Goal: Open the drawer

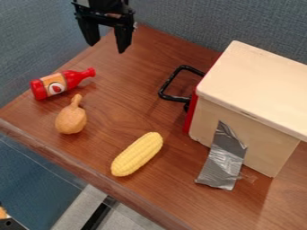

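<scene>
Smooth, satiny wood-grain worktop. Near its left edge, a glossy plastic bottle; near its front edge, bumpy corn. Smooth matt box, glossy handle, creased metallic tape. Beyond the far edge, woven cloth.

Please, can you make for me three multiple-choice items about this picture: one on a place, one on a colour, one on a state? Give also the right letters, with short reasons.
1. Where is the black handle?
A) on the box's lid
B) on the box's red front
C) beside the bottle

2. What colour is the tape on the box?
A) silver-grey
B) green
C) yellow

3. How is the gripper?
A) shut on the corn
B) shut and empty
C) open and empty

Right letters:
1: B, the handle juts out from the red front.
2: A, the strip running down from the box's side is shiny grey.
3: C, its two fingers stand apart with nothing between them.
</scene>
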{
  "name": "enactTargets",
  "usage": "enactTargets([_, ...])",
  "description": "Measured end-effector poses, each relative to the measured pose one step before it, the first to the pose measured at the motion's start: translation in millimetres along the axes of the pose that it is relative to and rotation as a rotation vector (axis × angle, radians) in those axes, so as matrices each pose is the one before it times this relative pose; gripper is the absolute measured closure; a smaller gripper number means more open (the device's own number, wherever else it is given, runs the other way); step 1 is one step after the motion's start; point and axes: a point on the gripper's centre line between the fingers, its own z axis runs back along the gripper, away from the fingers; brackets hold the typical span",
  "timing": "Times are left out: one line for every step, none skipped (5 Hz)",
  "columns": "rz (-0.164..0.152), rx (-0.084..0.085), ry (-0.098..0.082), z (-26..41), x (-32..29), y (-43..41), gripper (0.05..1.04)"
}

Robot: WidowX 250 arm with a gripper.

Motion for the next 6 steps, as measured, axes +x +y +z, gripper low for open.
enactTargets([0.0039, -0.0138, 0.0339, -11.86, -3.69, -0.5, 0.085])
enactTargets([-0.095, -0.0442, -0.0061, -0.48, 10.86, -19.8, 0.085])
enactTargets([-0.0986, -0.044, -0.0059, -3.78, 18.44, -21.26, 0.085])
enactTargets([-0.0715, -0.0124, -0.0321, 5.11, 16.54, -13.85, 0.085])
enactTargets([-0.0272, -0.0017, 0.0073, -13.21, 8.27, -10.66, 0.085])
enactTargets([0.0152, 0.0251, -0.0013, -13.33, 5.71, -8.73, 0.085])
